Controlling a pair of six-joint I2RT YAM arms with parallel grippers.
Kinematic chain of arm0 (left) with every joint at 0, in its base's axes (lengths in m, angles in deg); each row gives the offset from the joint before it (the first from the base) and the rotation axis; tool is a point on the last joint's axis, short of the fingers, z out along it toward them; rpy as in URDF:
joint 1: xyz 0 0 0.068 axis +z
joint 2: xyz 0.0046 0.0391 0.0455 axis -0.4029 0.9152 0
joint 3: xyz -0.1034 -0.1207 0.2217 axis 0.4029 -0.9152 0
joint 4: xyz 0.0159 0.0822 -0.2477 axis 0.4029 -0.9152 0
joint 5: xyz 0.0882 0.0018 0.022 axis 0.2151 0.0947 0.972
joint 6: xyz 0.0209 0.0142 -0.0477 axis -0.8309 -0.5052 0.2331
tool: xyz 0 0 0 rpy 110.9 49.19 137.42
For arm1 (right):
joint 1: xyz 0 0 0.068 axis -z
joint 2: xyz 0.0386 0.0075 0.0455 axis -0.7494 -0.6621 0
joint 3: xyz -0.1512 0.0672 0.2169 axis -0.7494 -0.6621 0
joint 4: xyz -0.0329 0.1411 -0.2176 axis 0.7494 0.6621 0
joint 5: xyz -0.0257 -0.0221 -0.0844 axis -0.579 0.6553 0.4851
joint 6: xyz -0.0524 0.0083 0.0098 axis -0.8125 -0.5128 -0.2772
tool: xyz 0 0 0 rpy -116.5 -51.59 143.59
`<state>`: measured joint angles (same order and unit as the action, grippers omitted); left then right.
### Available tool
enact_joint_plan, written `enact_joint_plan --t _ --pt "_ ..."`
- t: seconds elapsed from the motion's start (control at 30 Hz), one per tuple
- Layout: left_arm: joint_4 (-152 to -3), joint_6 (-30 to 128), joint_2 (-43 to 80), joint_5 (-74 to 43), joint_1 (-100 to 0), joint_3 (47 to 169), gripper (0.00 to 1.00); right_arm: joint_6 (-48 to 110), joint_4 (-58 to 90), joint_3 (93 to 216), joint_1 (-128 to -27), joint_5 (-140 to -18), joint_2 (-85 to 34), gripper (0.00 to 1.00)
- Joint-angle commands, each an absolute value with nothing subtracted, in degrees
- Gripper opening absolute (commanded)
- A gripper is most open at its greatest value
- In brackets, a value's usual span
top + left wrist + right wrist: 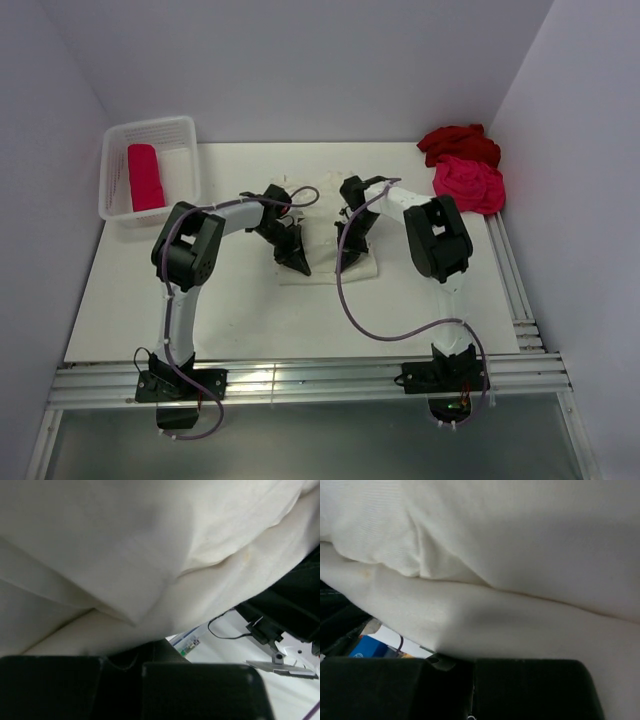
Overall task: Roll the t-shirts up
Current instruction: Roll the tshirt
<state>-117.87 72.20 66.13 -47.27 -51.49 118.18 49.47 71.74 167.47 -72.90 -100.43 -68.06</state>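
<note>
Got left hand (298, 262) and right hand (348, 262) both pinched shut, looks like on the cream-white t-shirt (322, 245) bunched between them on the worktop (250, 310). Spotting dark red t-shirt (458, 143) and hot pink t-shirt (470, 183) way off beyond the right hand, pink-red roll (144, 177) in the basket (186, 130) beyond the left hand.

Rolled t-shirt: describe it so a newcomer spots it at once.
On the table, far left, sits a white mesh basket. Inside lies the pink-red roll. It alone is a tight cylinder; the dark red shirt and hot pink shirt are loose heaps far right.
</note>
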Motion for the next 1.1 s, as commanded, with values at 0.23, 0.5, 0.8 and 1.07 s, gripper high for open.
enact_joint_plan --t 0.23,0.5,0.8,1.07 --pt "-120.0 65.3 69.1 -40.6 -45.7 118.0 0.00 44.8 76.6 170.1 -63.3 -97.6 -69.8 0.00" --pt "-117.9 66.4 66.0 -46.0 -44.2 119.5 0.10 42.7 78.0 170.6 -56.6 -97.4 -67.7 0.00" --pt "-119.7 69.3 58.3 -50.5 -44.2 129.2 0.45 47.2 65.7 164.3 -57.9 -107.9 -53.1 0.41" --pt "-119.3 70.7 54.2 -49.7 -43.5 129.4 0.51 50.3 55.0 155.5 -59.3 -108.1 -47.9 0.64"
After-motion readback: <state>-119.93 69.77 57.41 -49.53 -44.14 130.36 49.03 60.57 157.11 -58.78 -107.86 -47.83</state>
